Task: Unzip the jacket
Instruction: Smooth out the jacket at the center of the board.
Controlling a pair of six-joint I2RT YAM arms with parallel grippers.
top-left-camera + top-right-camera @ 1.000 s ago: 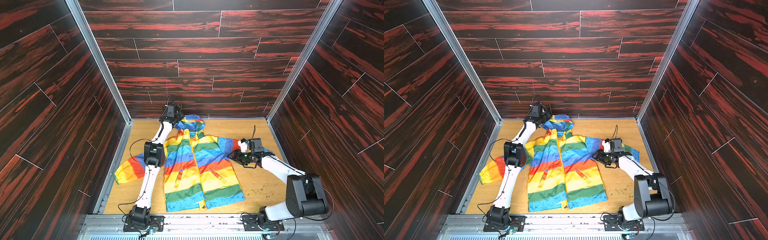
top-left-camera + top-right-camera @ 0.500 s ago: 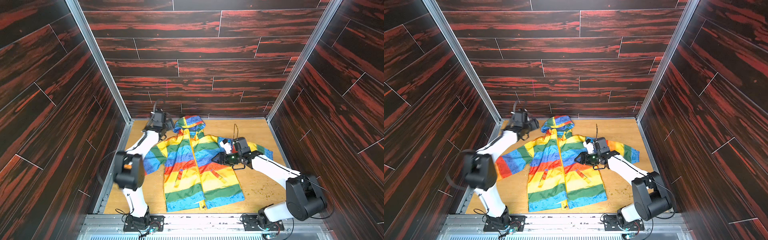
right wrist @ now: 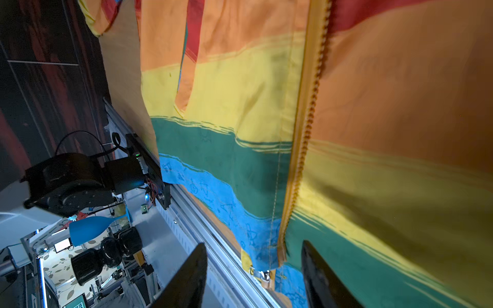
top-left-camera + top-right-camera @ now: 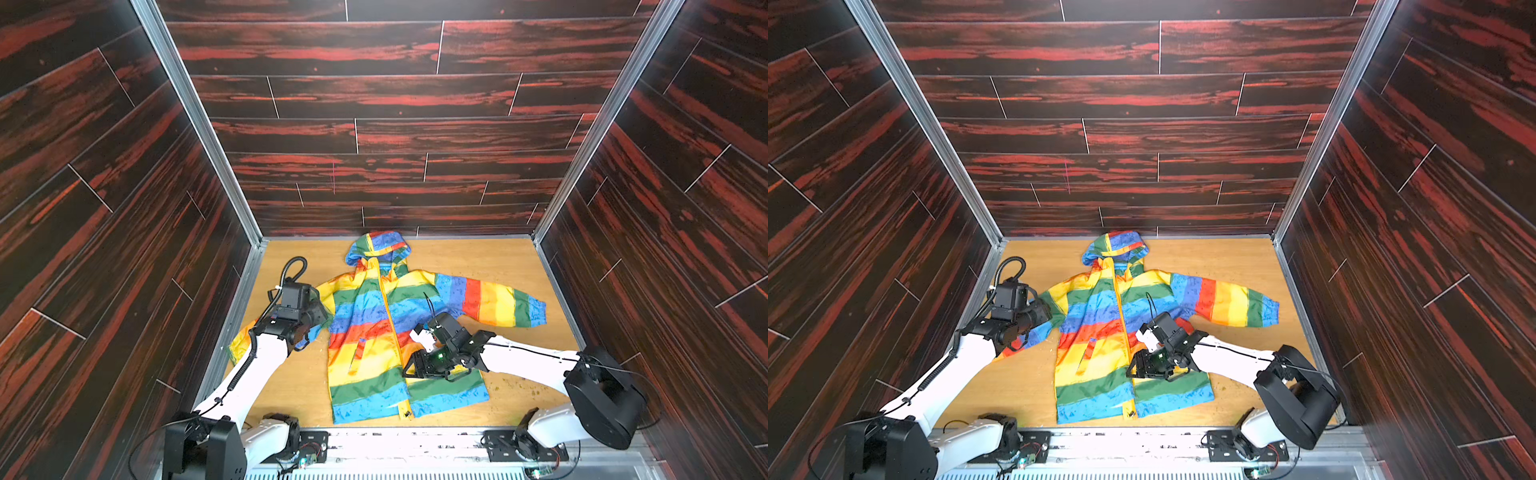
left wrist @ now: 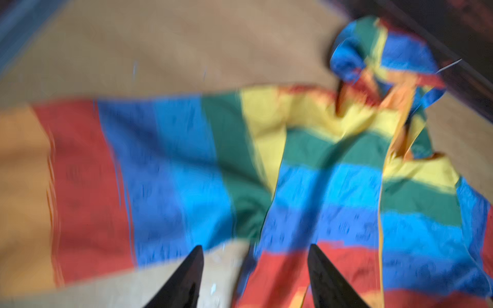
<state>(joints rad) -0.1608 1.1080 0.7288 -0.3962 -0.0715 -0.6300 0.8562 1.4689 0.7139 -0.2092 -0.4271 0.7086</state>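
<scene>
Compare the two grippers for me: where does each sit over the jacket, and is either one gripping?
The left gripper is at the jacket's edge, its jaws framing where the sleeve meets the body; the right gripper is over the lower front, jaws framing the zipper's bottom end. In both top views the left gripper hides part of that sleeve, the right gripper part of the front panel. Shared: both open, nothing between the jaws.

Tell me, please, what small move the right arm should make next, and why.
Probably ease the right gripper down onto the zipper pull at the jacket hem: its jaws stand open and empty, and the pull lies just ahead.
</scene>
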